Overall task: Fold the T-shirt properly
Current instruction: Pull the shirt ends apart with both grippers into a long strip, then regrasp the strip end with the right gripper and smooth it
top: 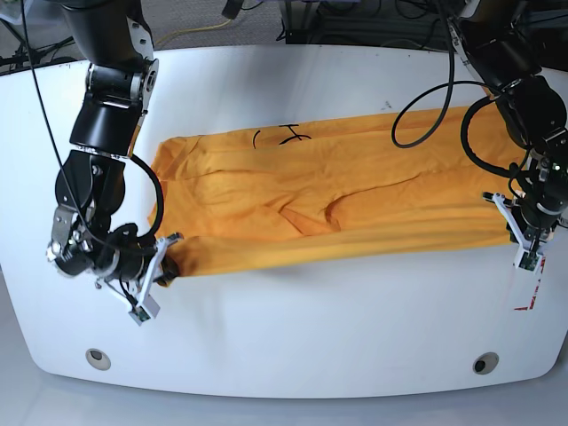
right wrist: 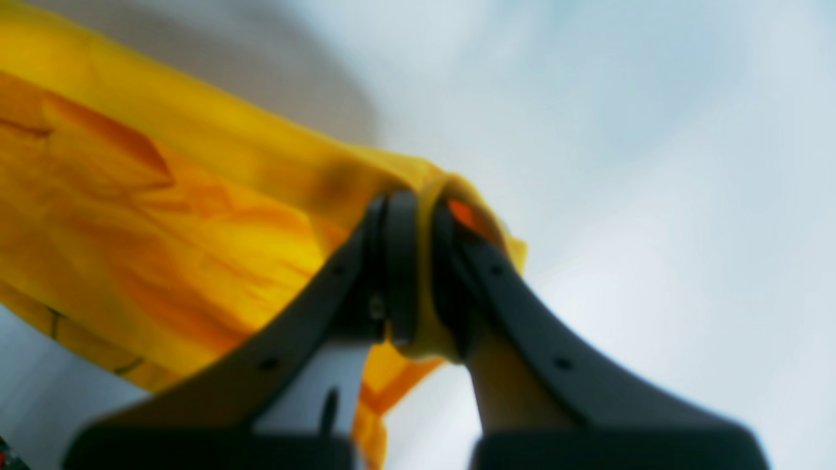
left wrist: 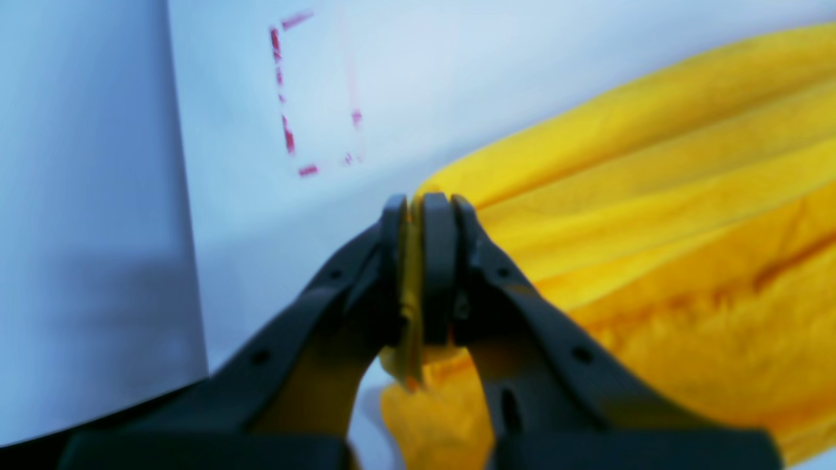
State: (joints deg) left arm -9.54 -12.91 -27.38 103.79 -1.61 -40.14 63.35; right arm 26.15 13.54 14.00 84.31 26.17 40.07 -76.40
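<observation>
Both pincers are clamped on the shirt: the left pincer (left wrist: 421, 209) pinches a bunched fold of yellow cloth between its dark fingers, and the right pincer (right wrist: 418, 209) has cloth wrapped up and over one fingertip.

By size, the white tabletop (top: 293, 337) comes first, rounded at the corners and filling the base view. On it the T-shirt (top: 337, 200) lies stretched out lengthwise between the two arms, its near edge drawn into a taut line from one pincer to the other and its far part lying in soft wrinkles. Thin black line markings (top: 282, 136) sit near its far edge. Beside the left pincer, a broken red rectangle (left wrist: 317, 91) is marked on the tabletop. Two small round fittings (top: 98, 358) sit near the tabletop's front corners.
</observation>
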